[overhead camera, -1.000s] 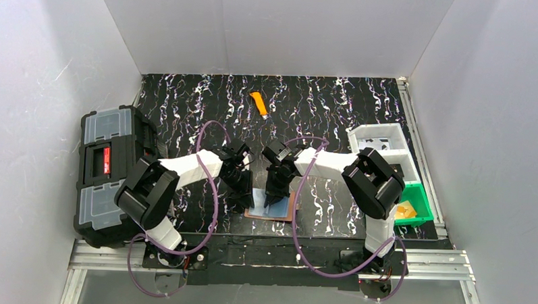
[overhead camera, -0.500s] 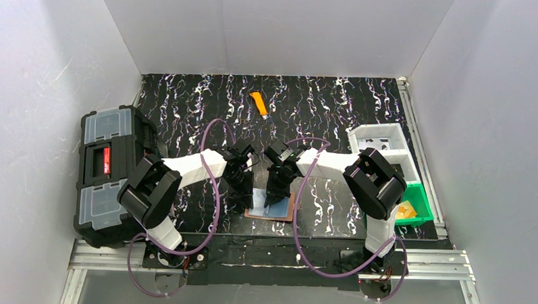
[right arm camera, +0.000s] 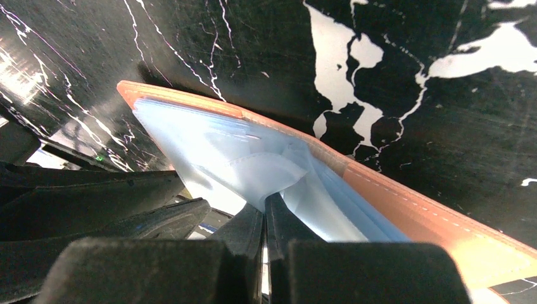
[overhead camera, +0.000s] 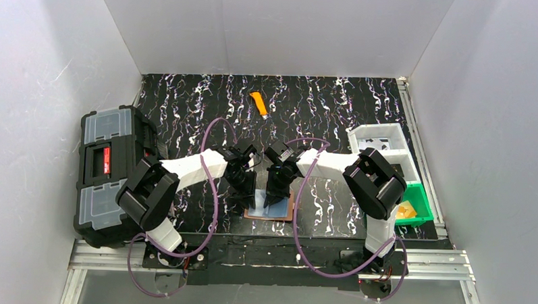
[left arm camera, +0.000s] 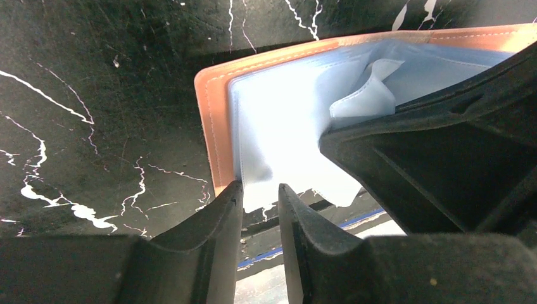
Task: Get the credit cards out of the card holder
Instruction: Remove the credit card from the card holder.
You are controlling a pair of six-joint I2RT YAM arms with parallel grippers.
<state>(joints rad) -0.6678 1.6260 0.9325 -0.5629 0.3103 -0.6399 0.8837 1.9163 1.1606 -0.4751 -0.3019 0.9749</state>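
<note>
At the table's point(overhead camera: 335, 100) near edge, centre, the card holder point(overhead camera: 286, 213) is laid open and unmoved. The left gripper point(left arm camera: 259, 193), jaws slightly apart at its left edge, has been shifted a little rightward since a second ago. The right gripper point(right arm camera: 265, 206), pressed together, is kept on the pale blue inside point(right arm camera: 215, 158). Far behind, a utility knife point(overhead camera: 258, 104) is left untouched.
</note>
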